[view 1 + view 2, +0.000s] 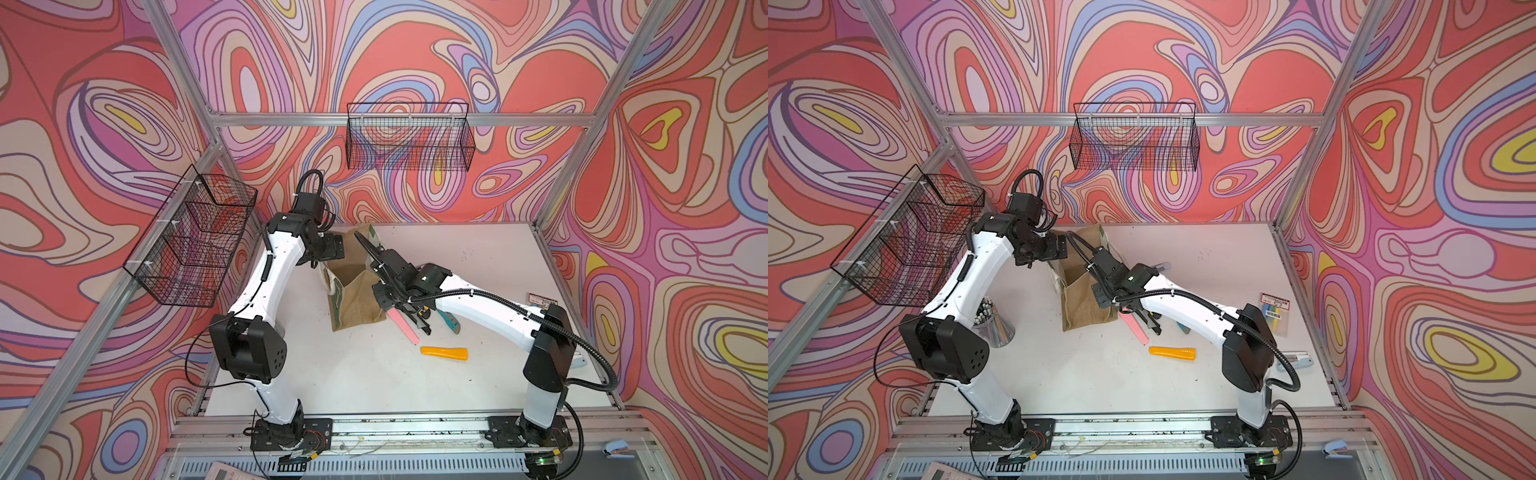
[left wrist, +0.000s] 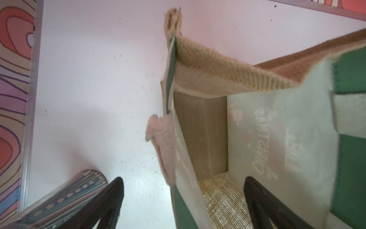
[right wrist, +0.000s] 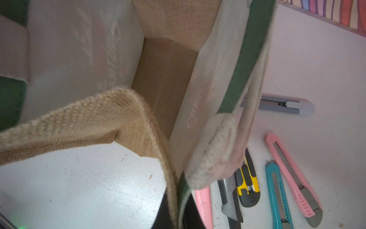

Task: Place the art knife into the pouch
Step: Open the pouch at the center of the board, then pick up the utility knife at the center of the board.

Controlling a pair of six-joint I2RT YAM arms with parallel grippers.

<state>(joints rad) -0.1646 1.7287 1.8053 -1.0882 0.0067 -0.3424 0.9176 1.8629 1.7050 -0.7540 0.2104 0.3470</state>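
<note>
Left fingers gape, one on either side of the pouch wall. Right fingers pinch its floppy rim. Knives lie beside it on the desk. They look light, stiff and slick, so grip one mid-handle.
</note>
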